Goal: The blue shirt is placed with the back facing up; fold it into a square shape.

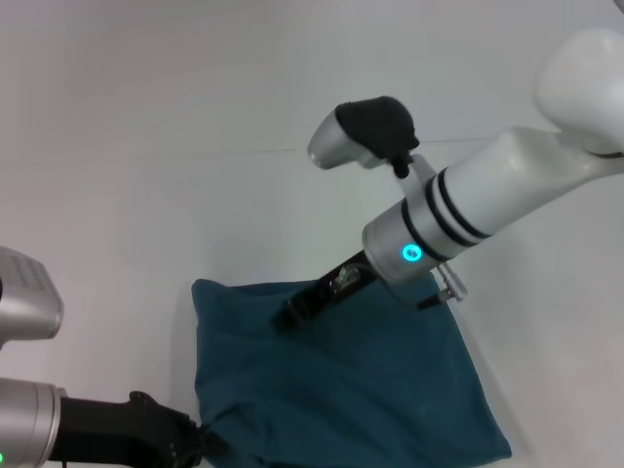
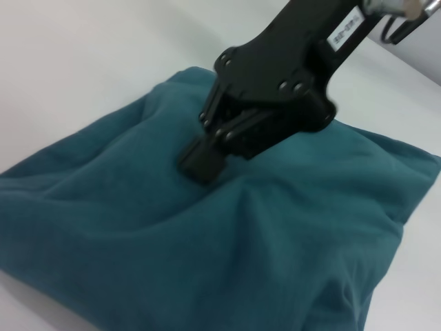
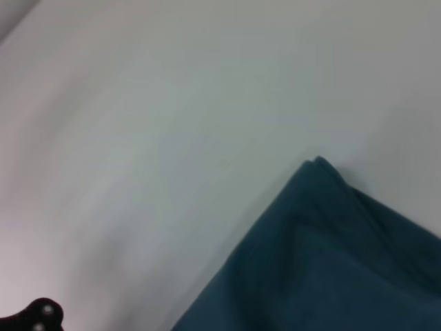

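Folded blue shirt on your plain white table.
Right gripper hovers closed over the shirt; left gripper at its near-left corner, grip unclear.

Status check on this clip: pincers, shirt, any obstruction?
Right pincer shut, hovering over the blue shirt. Left pincer at the shirt's near left edge. Shirt folded roughly square. Nothing obstructing.

A folded corner of the blue shirt, its teal cloth plain and softly creased, lies on the pale grey table, which spreads bare beyond the corner, while a small rounded black part shows well apart from the shirt at the frame's edge.
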